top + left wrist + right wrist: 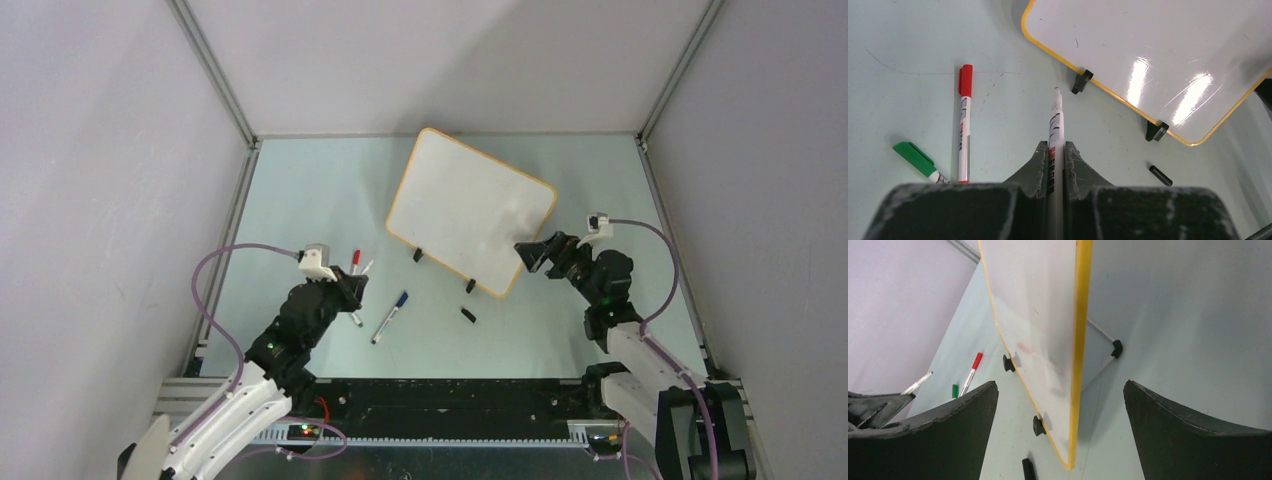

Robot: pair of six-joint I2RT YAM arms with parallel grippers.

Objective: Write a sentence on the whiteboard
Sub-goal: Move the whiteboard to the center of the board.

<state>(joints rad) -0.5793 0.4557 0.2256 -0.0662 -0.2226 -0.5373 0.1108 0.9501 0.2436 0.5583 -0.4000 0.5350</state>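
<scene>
Two pincers, two jobs. The left pincer [1053, 150] pinches an uncapped marker [1055, 117] by the barrel, its bare tip pointing ahead of the fingers. The whiteboard [1148, 45] sits ahead and to that pincer's right, well apart from the tip, tilted on black clip feet [1081, 81]. No lettering shows, so the sentence is all to do. The right pincer [1060, 387] is spread wide, with the board's orange edge standing between its fingers; contact cannot be told. Judgement: close the right pincer on that rim first to steady the board. Then bring the tip square to the face with light pressure, starting high to leave room for further lines. Left of the left pincer lie a red marker [964, 125] and a green marker [915, 157]. A loose black cap [1160, 175] lies ahead-right, near the board's lower edge. Bare table [908, 40] shows straight ahead of the tip.
</scene>
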